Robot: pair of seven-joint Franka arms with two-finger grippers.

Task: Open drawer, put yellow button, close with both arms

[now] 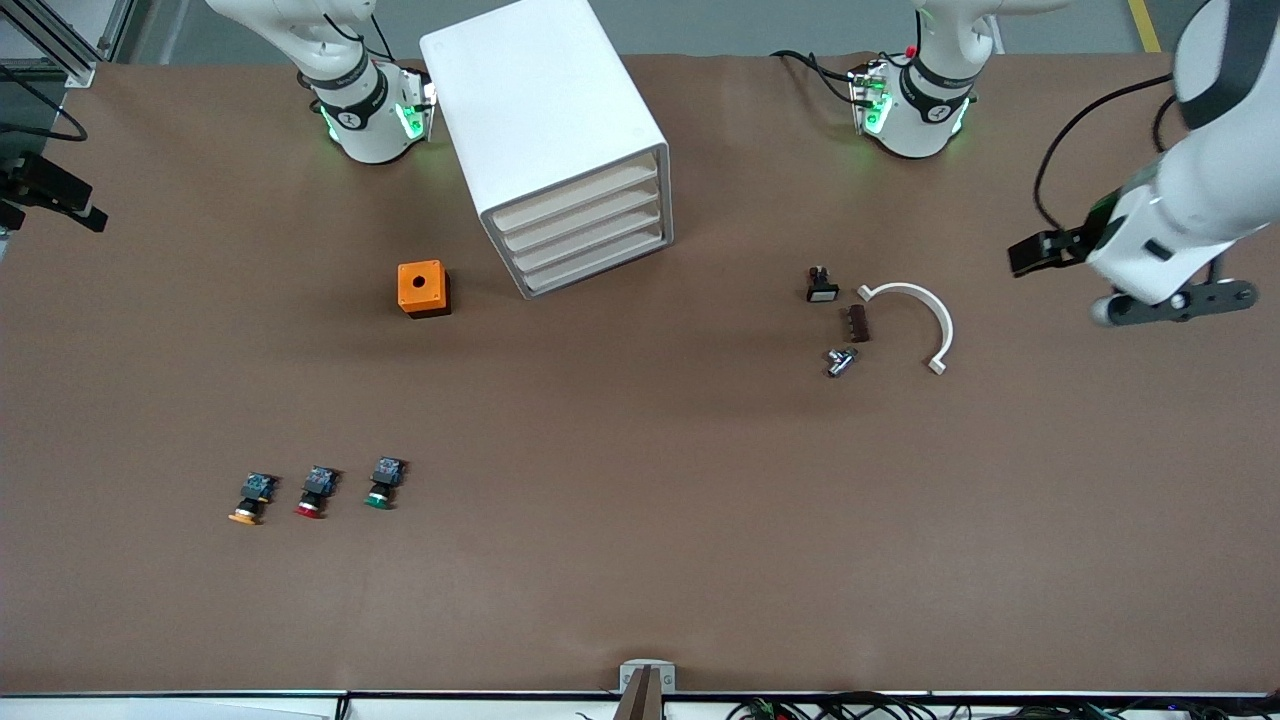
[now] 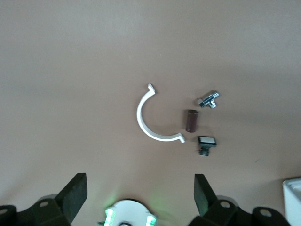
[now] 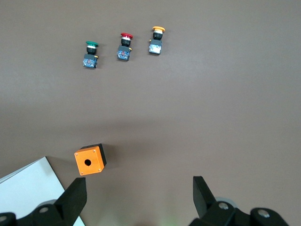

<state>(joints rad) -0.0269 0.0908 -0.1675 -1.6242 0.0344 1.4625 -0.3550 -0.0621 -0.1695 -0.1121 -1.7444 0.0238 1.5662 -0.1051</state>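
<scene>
Brown bench [image 1: 640, 560], two arms, small parts, all four drawers closed.
Nearest: yellow button [image 1: 250, 498] beside red button [image 1: 315, 492] and green button [image 1: 384, 483], toward the right arm's end. Farther: orange box [image 1: 423, 288], white cabinet [image 1: 555, 140], its top drawer [image 1: 575, 193] shut. Left pincer [image 2: 138, 188] and right pincer [image 3: 138, 188] both apart, empty, raised.

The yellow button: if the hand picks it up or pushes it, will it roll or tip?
The yellow button lies on its side, so it can hardly tip further. Its round cap may let it roll if pushed. It looks small, stiff and probably light; the blocky body seems easier to pinch.
</scene>
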